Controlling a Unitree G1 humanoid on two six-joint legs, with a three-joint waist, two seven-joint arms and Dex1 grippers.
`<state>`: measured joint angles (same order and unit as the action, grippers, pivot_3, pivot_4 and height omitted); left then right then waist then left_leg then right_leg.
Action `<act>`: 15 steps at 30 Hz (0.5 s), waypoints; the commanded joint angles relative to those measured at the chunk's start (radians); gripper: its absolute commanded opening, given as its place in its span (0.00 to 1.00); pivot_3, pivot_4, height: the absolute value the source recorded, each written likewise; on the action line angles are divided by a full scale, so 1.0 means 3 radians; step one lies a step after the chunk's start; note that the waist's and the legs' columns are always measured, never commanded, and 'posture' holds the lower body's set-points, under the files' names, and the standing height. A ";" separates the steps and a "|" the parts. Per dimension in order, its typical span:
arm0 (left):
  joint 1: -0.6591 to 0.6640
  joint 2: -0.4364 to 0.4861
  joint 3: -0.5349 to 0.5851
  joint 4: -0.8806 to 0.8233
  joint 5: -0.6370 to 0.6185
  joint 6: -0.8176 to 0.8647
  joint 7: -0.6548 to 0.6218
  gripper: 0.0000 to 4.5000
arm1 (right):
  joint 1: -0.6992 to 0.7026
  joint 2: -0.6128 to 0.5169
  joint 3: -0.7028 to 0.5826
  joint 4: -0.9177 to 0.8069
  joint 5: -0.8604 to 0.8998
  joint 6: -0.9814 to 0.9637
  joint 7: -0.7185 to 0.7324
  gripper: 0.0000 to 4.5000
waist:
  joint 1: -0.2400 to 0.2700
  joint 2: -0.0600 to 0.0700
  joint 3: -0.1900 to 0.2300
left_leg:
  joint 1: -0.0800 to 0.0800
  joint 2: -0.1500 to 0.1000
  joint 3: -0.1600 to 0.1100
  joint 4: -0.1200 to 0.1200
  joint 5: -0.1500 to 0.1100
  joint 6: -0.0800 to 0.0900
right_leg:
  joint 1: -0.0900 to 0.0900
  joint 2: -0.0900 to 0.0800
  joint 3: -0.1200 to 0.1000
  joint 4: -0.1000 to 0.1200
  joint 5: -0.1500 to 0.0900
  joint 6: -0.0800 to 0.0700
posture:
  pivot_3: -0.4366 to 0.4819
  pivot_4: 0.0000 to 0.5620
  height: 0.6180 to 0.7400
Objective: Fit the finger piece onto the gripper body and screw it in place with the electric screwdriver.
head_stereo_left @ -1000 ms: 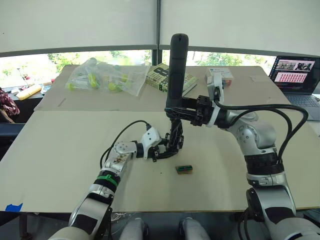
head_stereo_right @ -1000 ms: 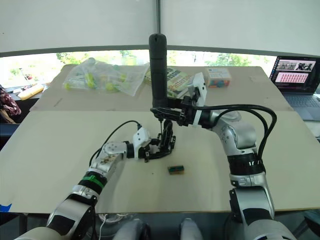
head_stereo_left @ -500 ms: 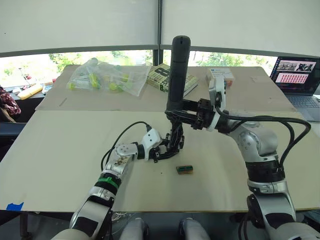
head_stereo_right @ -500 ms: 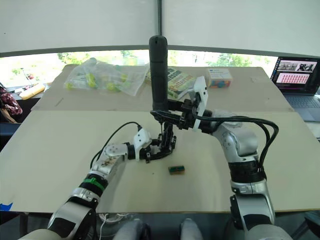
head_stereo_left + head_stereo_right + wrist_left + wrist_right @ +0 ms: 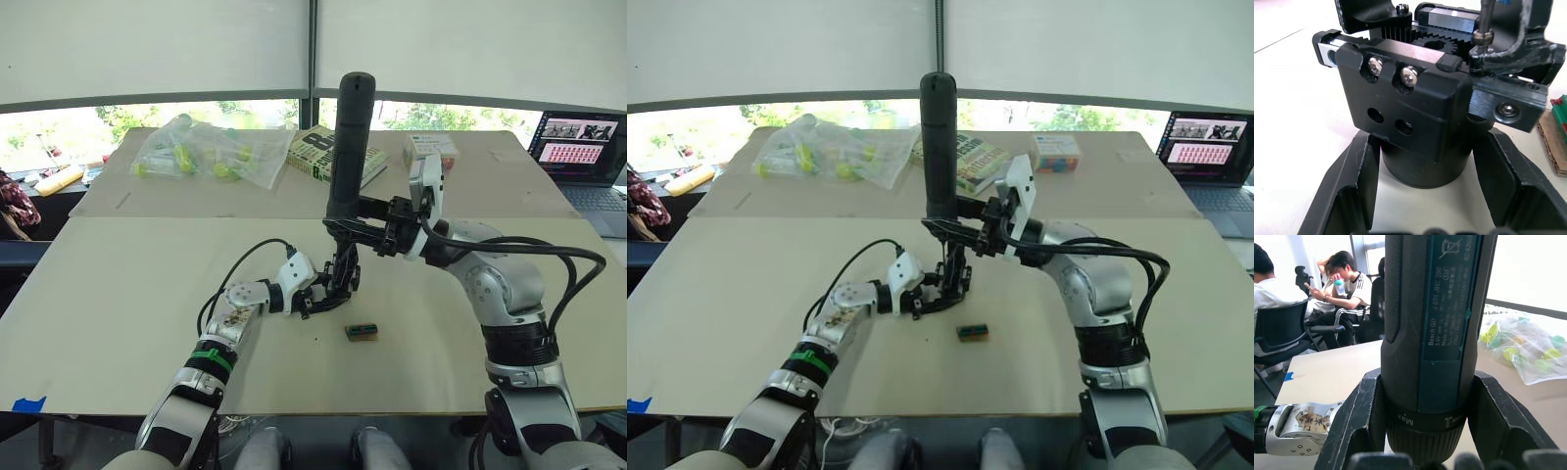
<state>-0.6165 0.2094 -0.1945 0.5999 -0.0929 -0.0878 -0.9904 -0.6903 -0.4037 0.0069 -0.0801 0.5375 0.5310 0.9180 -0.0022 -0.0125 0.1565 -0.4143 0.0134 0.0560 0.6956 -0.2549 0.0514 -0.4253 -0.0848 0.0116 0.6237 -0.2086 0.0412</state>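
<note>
We see the left tool (image 5: pixel 312 297) closed around the round base of the gripper body (image 5: pixel 342 277), which stands on the table (image 5: pixel 118 294) near its middle; in the left wrist view its two fingers (image 5: pixel 1359 186) press the base from either side. The right tool (image 5: pixel 364 223) is clamped on the lower end of the electric screwdriver (image 5: pixel 350 147), which stands nearly upright directly above the gripper body, rounded end up. Its thin metal bit (image 5: pixel 1484 27) comes down to the top of the body's linkages. We cannot make out the finger piece as a separate part. A small green-and-brown block (image 5: pixel 361 332) lies on the table just beside the gripper body.
</note>
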 commanded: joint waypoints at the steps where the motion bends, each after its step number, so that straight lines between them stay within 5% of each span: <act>1: 0.0039 -0.0017 -0.0037 -0.0051 0.0016 0.0004 -0.0009 0.51 | 0.0026 -0.0008 0.0125 0.0020 -0.0117 0.0041 -0.0073 0.43 | 0.0000 0.0000 0.0000 | 0.0000 0.0000 0.0000 0.0000 0.0000 0.0000 | 0.0000 0.0000 0.0000 0.0000 0.0000 0.0000 | 0.48 0.27 1.00; 15: 0.0063 -0.0021 -0.0040 -0.0082 0.0007 0.0030 0.0013 0.51 | 0.0067 -0.0038 0.0231 0.0142 -0.0133 0.0203 -0.0227 0.43 | -0.0002 -0.0001 -0.0001 | 0.0013 0.0001 0.0000 0.0000 0.0000 0.0000 | 0.0010 0.0000 0.0001 0.0000 0.0000 0.0000 | 0.48 0.27 1.00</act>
<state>-0.6115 0.2087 -0.1949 0.5998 -0.0929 -0.0857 -0.9782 -0.6993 -0.4010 0.0423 -0.0758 0.5316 0.5406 0.8647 -0.0030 -0.0127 0.1561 -0.4101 0.0136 0.0560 0.6955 -0.2549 0.0514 -0.4223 -0.0848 0.0118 0.6237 -0.2086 0.0411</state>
